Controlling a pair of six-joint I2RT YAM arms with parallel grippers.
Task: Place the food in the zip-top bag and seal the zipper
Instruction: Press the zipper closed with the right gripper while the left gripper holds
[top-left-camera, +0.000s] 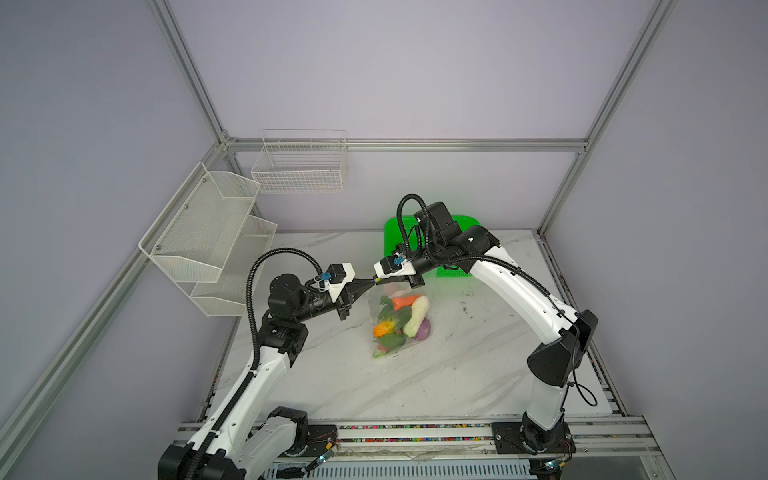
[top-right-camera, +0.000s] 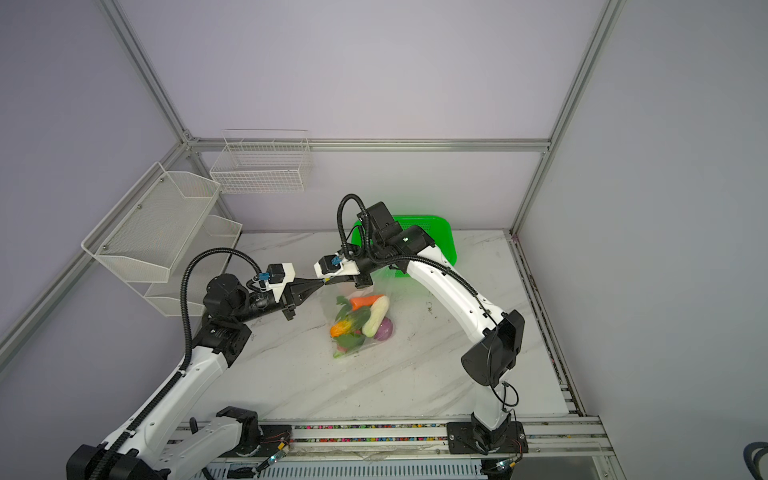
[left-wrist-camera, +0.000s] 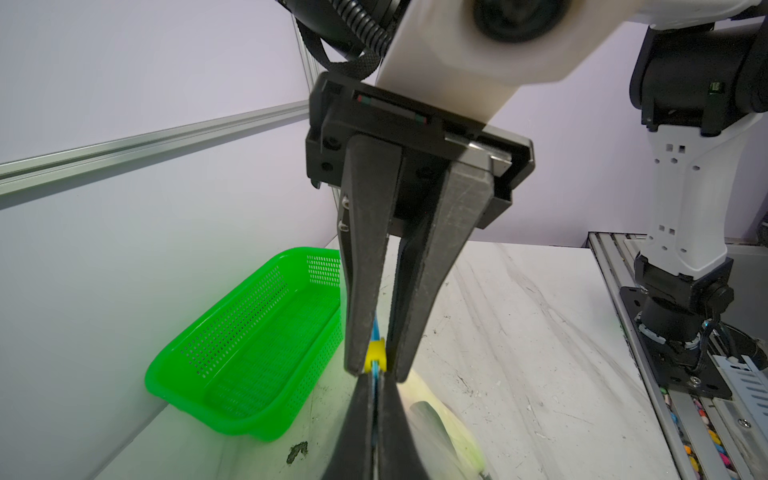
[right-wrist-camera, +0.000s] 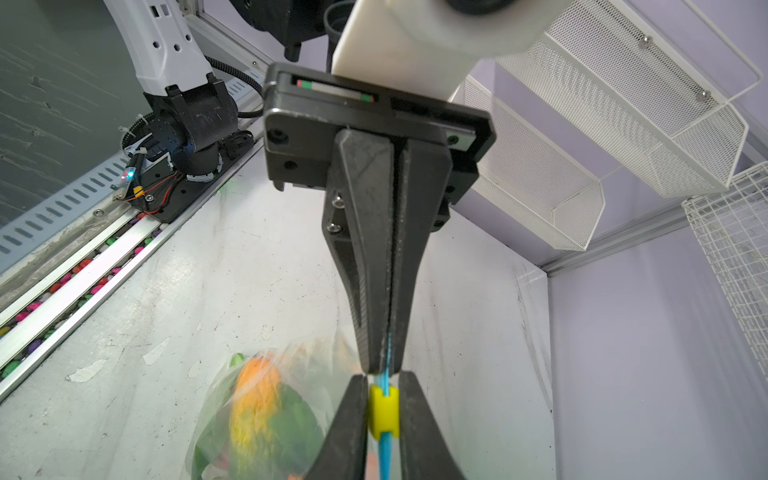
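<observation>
Bulging crinkly clear bag (top-left-camera: 374, 306), thin blue zipper (right-wrist-camera: 384, 454).

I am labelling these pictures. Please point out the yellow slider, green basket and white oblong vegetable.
yellow slider (right-wrist-camera: 384, 411), right wrist view, its middle.
green basket (left-wrist-camera: 232, 424), left wrist view, its outer wall.
white oblong vegetable (top-left-camera: 417, 316), a top view, its middle.

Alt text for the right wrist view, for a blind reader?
Two grippers meet tip to tip on a blue zipper: the left gripper shut on the strip, the right gripper pinching its yellow slider. Toy vegetables show through the clear bag.
</observation>
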